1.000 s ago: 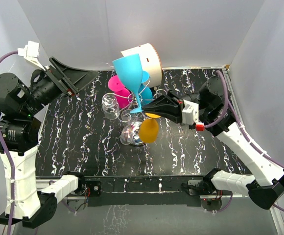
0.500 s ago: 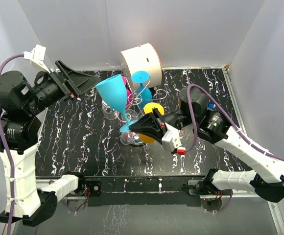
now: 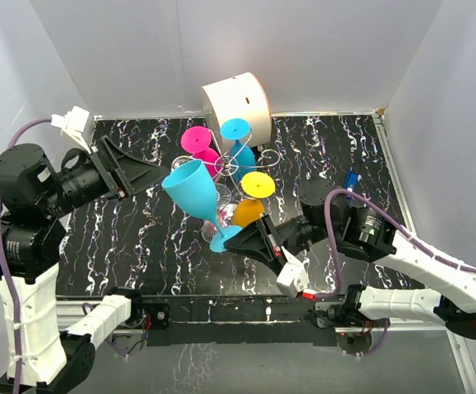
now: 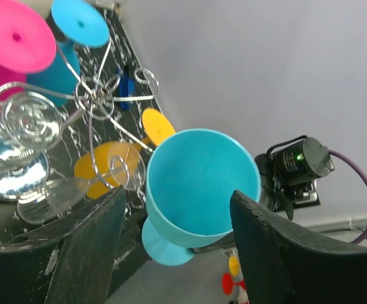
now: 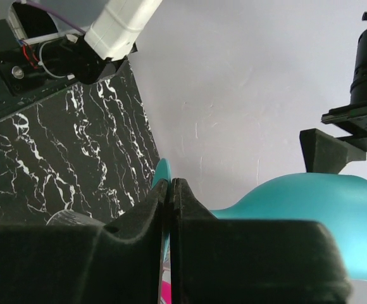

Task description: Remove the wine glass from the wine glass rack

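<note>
A blue wine glass [image 3: 193,190] hangs tilted in the air, clear of the wine glass rack [image 3: 231,174], with its bowl toward the left. My right gripper [image 3: 236,239] is shut on the rim of its round foot [image 5: 162,168]. The bowl [image 5: 316,212] swells out beyond the fingers. My left gripper [image 3: 161,172] is open, with its two black fingers [image 4: 85,244] on either side of the bowl [image 4: 199,183]. A gap shows on the left side. The silver wire rack [image 4: 95,98] stands behind.
Hanging on the rack are a pink glass [image 3: 195,139], a second blue one [image 3: 235,130] and an orange one [image 3: 248,212], plus clear ones [image 4: 25,123]. A white drum [image 3: 238,103] lies at the back. Grey walls close in the black marbled table [image 3: 139,246].
The right gripper has carried the blue glass off the rack, down toward the near left. The left gripper has swung in around its bowl, and its jaws have narrowed.
</note>
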{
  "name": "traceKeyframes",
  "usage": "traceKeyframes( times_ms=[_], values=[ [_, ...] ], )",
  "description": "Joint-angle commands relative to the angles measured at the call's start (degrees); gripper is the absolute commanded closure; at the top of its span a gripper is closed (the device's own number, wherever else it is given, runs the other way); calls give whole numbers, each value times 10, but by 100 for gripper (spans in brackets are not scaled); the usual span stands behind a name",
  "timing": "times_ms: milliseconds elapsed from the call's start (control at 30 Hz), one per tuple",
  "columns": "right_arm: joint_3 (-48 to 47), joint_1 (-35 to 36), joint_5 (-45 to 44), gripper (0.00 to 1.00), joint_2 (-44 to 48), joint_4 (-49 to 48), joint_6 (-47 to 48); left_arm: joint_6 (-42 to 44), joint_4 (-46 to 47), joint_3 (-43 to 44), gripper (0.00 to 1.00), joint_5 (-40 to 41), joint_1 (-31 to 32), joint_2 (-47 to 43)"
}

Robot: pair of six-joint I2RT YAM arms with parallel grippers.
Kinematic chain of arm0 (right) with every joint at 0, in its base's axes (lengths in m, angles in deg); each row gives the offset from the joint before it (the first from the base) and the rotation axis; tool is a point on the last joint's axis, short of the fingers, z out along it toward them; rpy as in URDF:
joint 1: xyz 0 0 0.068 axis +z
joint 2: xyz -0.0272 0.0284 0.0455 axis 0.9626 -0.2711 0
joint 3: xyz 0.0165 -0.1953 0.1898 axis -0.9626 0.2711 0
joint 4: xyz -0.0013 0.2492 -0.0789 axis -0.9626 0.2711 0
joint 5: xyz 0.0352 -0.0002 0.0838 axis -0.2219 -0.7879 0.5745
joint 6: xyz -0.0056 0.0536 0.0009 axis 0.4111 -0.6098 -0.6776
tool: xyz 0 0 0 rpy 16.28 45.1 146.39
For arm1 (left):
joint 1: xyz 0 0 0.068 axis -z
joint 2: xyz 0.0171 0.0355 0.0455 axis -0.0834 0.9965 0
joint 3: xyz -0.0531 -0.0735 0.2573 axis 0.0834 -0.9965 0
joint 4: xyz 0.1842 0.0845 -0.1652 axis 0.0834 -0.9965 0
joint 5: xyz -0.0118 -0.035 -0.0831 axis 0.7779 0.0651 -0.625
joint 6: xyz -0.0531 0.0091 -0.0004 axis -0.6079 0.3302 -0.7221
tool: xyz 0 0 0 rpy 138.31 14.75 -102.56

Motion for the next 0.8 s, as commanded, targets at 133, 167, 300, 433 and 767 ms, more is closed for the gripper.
traceKeyframes(
  times_ms=[133,167,300,433,767],
  values=[
    [1,22,-52,100,0,13,69,21,-78,-44,41,-128,-3,11],
    [1,24,-55,100,-4,12,71,27,-88,-43,42,-138,-3,16],
    [7,37,-74,100,-8,10,82,64,-149,-23,53,-158,-3,43],
    [32,46,-107,100,0,-12,93,76,-180,-33,64,-175,-3,51],
    [30,65,-174,100,-6,4,132,143,-306,-24,76,-186,-2,75]
  ],
)
